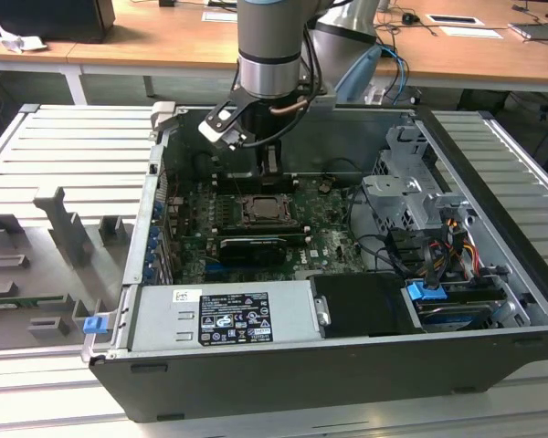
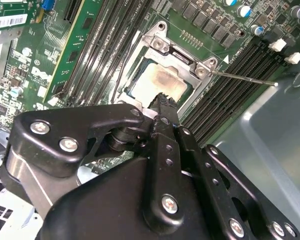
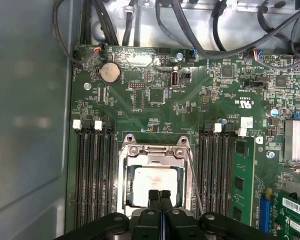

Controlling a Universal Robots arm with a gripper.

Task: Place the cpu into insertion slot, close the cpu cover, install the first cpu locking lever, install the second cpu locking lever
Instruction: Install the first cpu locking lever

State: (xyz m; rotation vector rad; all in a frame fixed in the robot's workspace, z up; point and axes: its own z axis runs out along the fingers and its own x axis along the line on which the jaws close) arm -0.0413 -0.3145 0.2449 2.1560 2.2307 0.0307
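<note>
The cpu (image 3: 151, 184) lies in the socket on the green motherboard, its silvery top showing through the square opening of the cpu cover (image 3: 152, 151), which lies flat over it. In the second wrist view the cpu (image 2: 162, 81) has a brownish smear and the cpu cover (image 2: 159, 44) frames it. My gripper (image 3: 159, 196) hangs just above the cpu's near edge, fingers pressed together with nothing between them. A thin locking lever (image 2: 242, 78) sticks out from the socket's corner, unlatched; it is the lever (image 3: 195, 182) along the socket's side. In the exterior view my gripper (image 1: 268, 172) hovers over the socket (image 1: 269, 212).
Memory slots (image 3: 92, 175) flank the socket on both sides, one slot holding a green module (image 3: 238, 182). Black cables (image 3: 190, 35) run along the case wall behind the board. A drive cage (image 1: 411, 196) and power supply (image 1: 224, 315) sit inside the open case.
</note>
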